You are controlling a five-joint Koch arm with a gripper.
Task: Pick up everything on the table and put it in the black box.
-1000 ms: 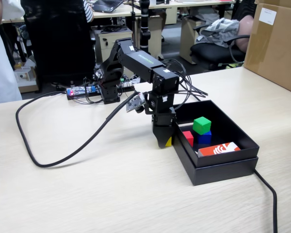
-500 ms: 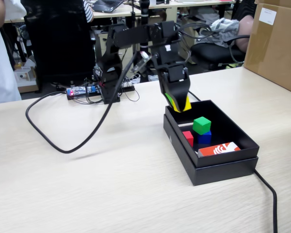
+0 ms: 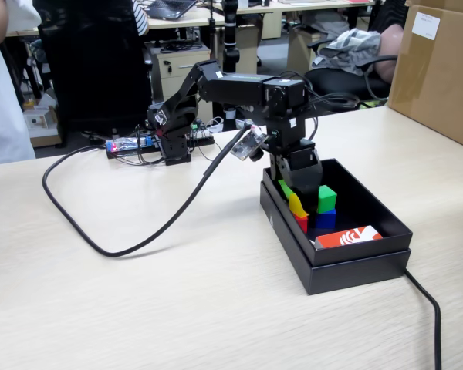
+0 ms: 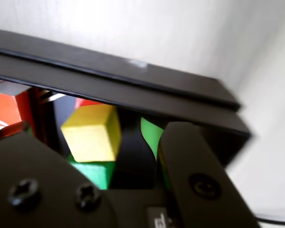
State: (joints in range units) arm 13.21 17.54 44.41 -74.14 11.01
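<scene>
Half a second on, the black arm had dropped from above the far rim, and its gripper (image 3: 295, 202) reached down into the shallow matte black cardboard box (image 3: 355, 266) at centre right of the fixed view. That view showed the small yellow cube (image 3: 297, 205) low between the jaws, above the red cube (image 3: 302, 223), beside the green cube (image 3: 326, 198) stacked on the blue cube (image 3: 325, 219). Neither view showed clear daylight around the yellow cube (image 4: 92, 132), so whether the jaws gripped it could not be told. An orange-and-white flat packet (image 3: 349, 237) lay at the box's near end. The thick black cable (image 3: 116, 248) looped over the light beige wood-grain table (image 3: 139, 308).
</scene>
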